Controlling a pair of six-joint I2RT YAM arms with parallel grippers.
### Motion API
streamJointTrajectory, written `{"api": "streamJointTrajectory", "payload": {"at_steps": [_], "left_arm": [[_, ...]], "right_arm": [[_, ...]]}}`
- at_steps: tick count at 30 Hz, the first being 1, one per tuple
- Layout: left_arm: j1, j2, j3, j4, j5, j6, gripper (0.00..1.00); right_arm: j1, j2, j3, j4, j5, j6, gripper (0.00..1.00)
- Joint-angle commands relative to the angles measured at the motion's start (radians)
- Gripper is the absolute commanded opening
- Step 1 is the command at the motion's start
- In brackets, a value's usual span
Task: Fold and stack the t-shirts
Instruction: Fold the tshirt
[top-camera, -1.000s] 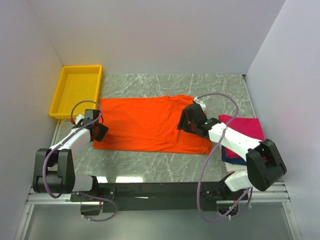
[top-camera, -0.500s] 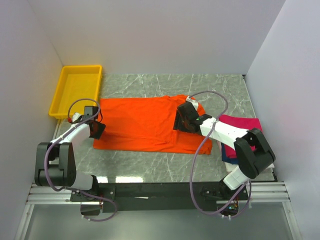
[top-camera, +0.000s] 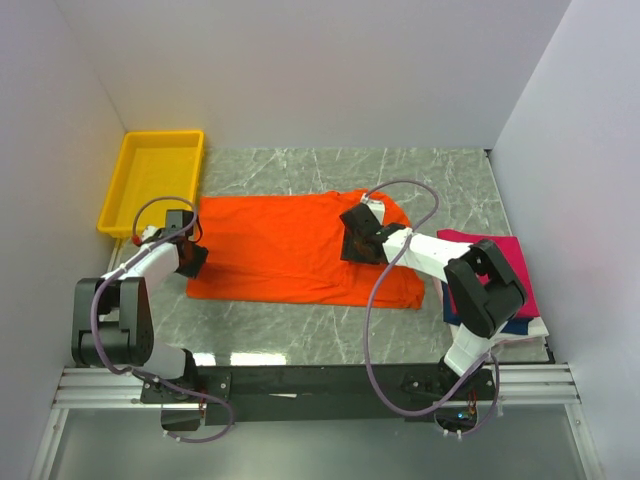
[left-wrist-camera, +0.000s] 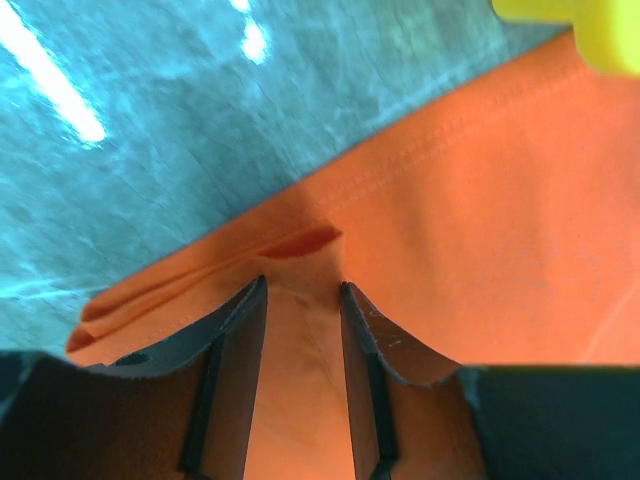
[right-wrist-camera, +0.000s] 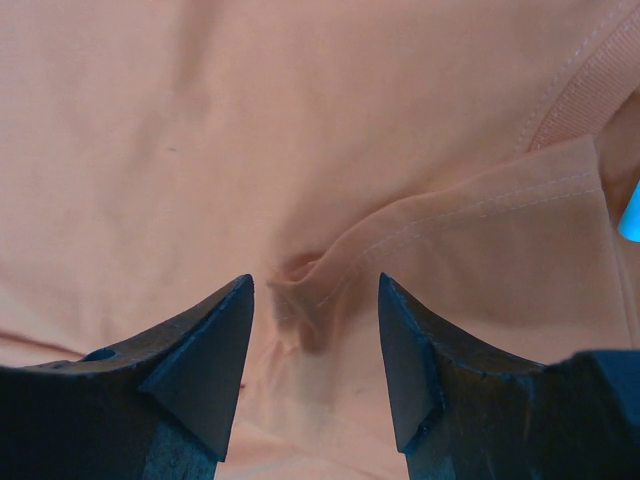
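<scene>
The bright orange t-shirt (top-camera: 285, 250) lies spread flat on the marble table. My left gripper (top-camera: 191, 258) is at its left edge. In the left wrist view its narrow jaws (left-wrist-camera: 302, 290) are closing on a raised fold of the orange cloth (left-wrist-camera: 480, 180). My right gripper (top-camera: 354, 243) rests on the shirt's right part near the collar. In the right wrist view its jaws (right-wrist-camera: 315, 285) stand apart, with a puckered sleeve hem (right-wrist-camera: 450, 225) between them. A magenta-pink t-shirt (top-camera: 510, 262) lies folded on a navy blue one (top-camera: 520, 325) at the right.
The yellow plastic tray (top-camera: 120, 228) stands at the back left, just behind my left gripper, and its corner shows in the left wrist view (left-wrist-camera: 590, 30). White walls close in the table on the left, back and right.
My right gripper has moved down to the orange shirt near the collar. My left gripper has shifted slightly left at the shirt's edge.
</scene>
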Motion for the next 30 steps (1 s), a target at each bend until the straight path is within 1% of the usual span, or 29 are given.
{"api": "streamJointTrajectory", "payload": {"at_steps": [1, 4, 12, 14, 18, 23, 30], "left_arm": [[0.016, -0.006, 0.041, -0.016, -0.026, 0.003, 0.41], [0.022, 0.002, 0.046, -0.02, -0.023, 0.009, 0.41], [0.039, 0.006, 0.041, -0.013, -0.004, 0.02, 0.34], [0.041, 0.005, 0.044, -0.016, -0.004, 0.023, 0.32], [0.044, -0.006, 0.043, -0.013, 0.005, 0.027, 0.32], [0.047, -0.01, 0.038, -0.01, 0.013, 0.033, 0.29], [0.053, -0.011, 0.035, -0.007, 0.023, 0.04, 0.27]], "right_arm": [[0.007, 0.023, 0.048, -0.001, 0.046, 0.012, 0.59], [0.008, 0.03, 0.048, 0.002, 0.05, 0.015, 0.59], [0.01, 0.026, 0.056, 0.006, 0.064, 0.018, 0.56], [0.008, 0.01, 0.047, 0.014, 0.066, 0.021, 0.57], [0.007, -0.019, 0.037, 0.015, 0.076, 0.021, 0.61], [-0.003, 0.01, 0.064, -0.008, 0.083, 0.024, 0.6], [-0.001, 0.062, 0.079, -0.003, 0.066, 0.024, 0.56]]}}
